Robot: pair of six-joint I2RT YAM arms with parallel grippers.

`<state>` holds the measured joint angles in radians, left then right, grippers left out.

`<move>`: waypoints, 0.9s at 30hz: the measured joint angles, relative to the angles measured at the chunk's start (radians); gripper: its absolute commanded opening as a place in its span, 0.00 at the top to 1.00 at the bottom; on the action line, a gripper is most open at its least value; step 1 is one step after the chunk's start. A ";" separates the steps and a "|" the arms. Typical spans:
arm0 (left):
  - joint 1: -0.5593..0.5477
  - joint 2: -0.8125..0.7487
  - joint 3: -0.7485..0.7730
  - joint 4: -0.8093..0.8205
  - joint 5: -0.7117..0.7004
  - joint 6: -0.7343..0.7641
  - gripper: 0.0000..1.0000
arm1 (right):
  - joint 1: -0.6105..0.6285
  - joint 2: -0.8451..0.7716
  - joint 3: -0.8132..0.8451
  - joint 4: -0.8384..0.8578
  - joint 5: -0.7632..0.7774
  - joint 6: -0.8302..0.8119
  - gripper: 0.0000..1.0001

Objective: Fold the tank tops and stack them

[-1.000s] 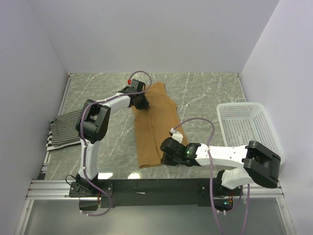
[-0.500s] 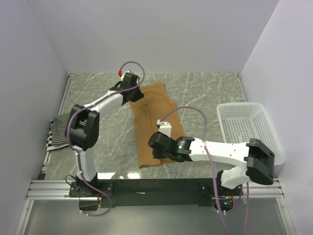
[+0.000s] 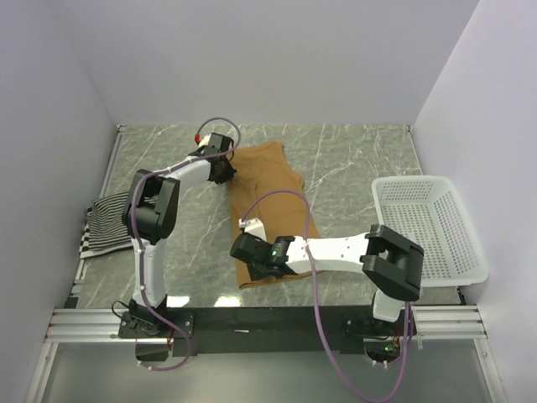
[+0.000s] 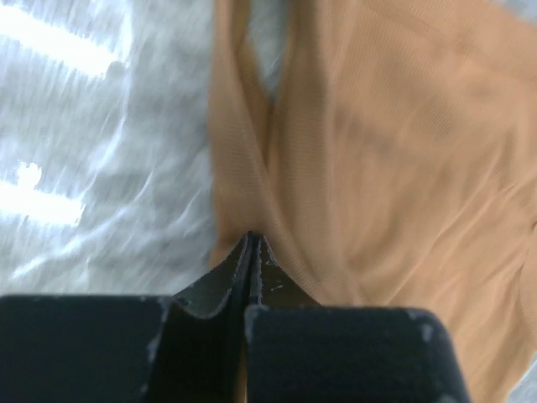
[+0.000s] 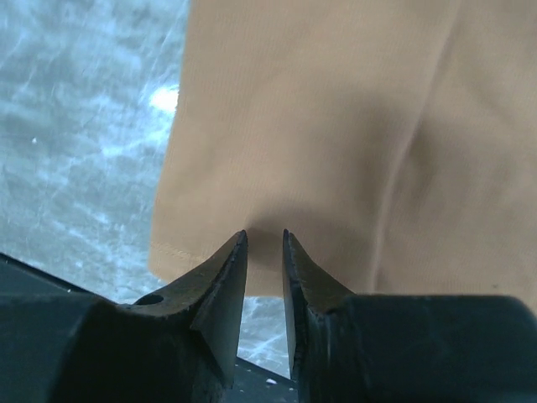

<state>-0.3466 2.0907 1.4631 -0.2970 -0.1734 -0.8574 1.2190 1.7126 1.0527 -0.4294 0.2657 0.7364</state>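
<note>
from above, the tan top (image 3: pixel 268 210) lies flat and lengthwise in the middle of the table (image 3: pixel 361 159), straps at the far end and hem toward the arms; a striped top (image 3: pixel 109 222) lies at the left edge, and the white basket (image 3: pixel 436 239) stands to the right, well apart from the work; the left pincer (image 3: pixel 225 170) is down on the far left corner of the tan top and the right pincer (image 3: pixel 250 264) on its near left corner, so i'd judge the step in hand is taking the long left side to fold it across; in the left wrist view the fingertips (image 4: pixel 252 252) are pressed tight together, with creases of cloth running into them beside a strap, so it looks to be pinching the tan top there; in the right wrist view the fingertips (image 5: pixel 231 252) stand a little apart with cloth showing in the narrow gap, just inside the hem near its left corner, and i see no pinch yet; to do this well, i'd want that one pushed down and closed on the hem before anything rises, then both ends lifted together at the same height and carried across level, with the edge kept taut between them so the crease runs straight; thin cloth could slip out, and a one-sided lift would skew the fold
</note>
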 measured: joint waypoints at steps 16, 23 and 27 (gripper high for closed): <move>0.006 0.186 0.298 -0.089 -0.025 0.094 0.92 | 0.020 0.248 0.223 0.154 -0.182 0.045 0.69; 0.039 0.195 0.322 -0.067 0.035 0.186 0.63 | -0.022 0.268 0.242 0.278 -0.256 0.082 0.60; 0.056 0.167 0.311 -0.034 0.102 0.201 0.54 | -0.023 0.183 0.197 0.314 -0.257 0.077 0.56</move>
<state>-0.2905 2.2581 1.7737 -0.3313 -0.0715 -0.6563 1.1961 1.8957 1.2499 -0.1158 0.0082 0.8131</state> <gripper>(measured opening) 0.427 0.428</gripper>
